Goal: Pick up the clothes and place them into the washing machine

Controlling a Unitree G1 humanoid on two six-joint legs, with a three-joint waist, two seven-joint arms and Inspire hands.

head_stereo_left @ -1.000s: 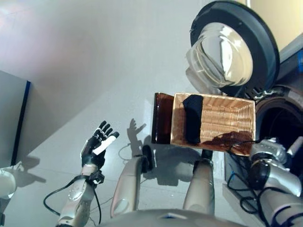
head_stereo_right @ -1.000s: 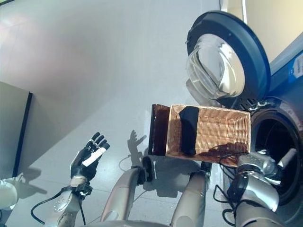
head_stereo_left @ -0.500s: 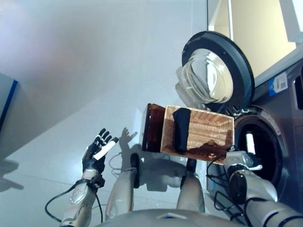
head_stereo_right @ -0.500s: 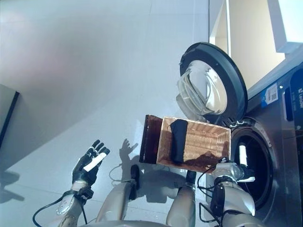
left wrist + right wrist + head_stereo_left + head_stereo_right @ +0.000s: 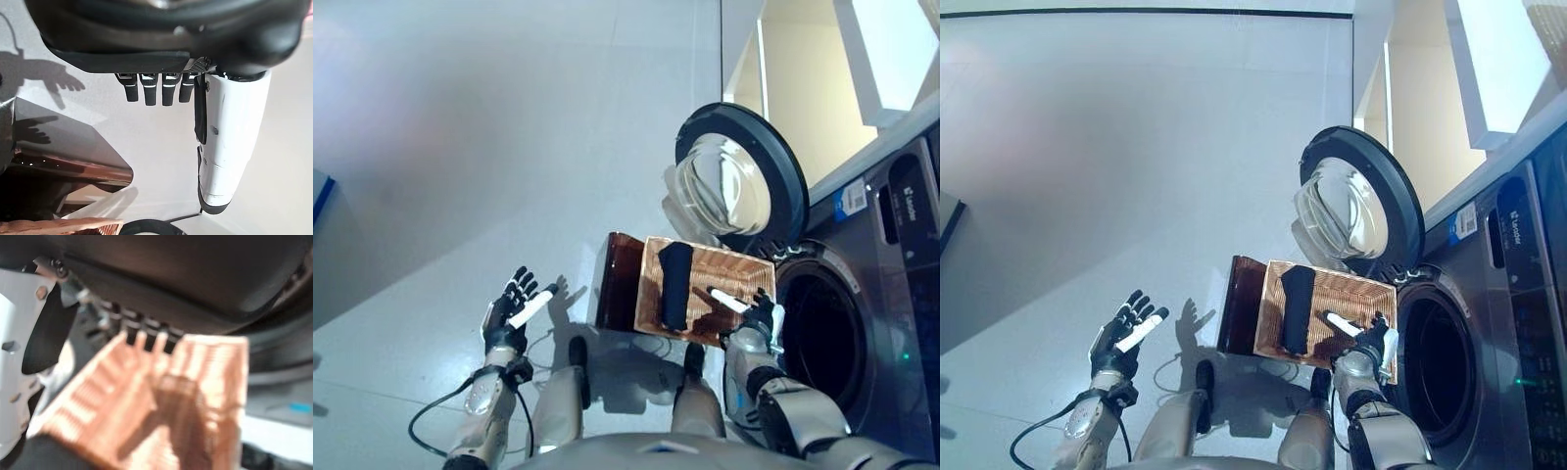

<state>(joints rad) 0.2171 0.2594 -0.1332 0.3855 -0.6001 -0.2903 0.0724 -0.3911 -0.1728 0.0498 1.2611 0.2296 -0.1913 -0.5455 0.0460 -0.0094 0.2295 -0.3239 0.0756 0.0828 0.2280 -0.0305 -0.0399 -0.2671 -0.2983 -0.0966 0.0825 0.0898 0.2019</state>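
A dark garment (image 5: 674,285) lies along the left side of the wicker basket (image 5: 744,273), which rests on a dark brown box (image 5: 613,280) beside the washing machine (image 5: 891,294). The machine's round door (image 5: 739,179) stands open and its drum opening (image 5: 820,338) is dark. My right hand (image 5: 756,316) is open over the basket's near right corner, fingers straight, holding nothing; the basket's weave (image 5: 195,382) shows past its fingers in the right wrist view. My left hand (image 5: 512,310) is open and empty over the floor, left of the box.
The pale grey floor (image 5: 460,176) spreads left and behind. The box's corner (image 5: 63,161) shows in the left wrist view. An open cabinet with a cream interior (image 5: 803,98) lies beyond the machine's door.
The camera has tilted, so the whole scene shifted. My right hand has swung from the drum opening to over the basket's near right corner. The left hand has stayed open in place.
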